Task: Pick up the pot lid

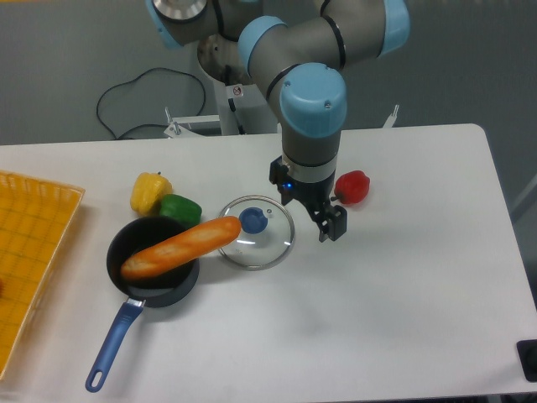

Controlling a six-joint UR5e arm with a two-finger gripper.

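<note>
Camera view: the gripper points down near the pot lid, fingers well apart, apparently holding nothing.

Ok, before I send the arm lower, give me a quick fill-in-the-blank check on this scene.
1. The pot lid has a ____ knob.
2. The long orange item rests in the ____ pan.
3. Beside the yellow pepper is a ____ pepper.
4. The gripper is not shut but ____.

Missing words, in order: blue; black; green; open.
</note>
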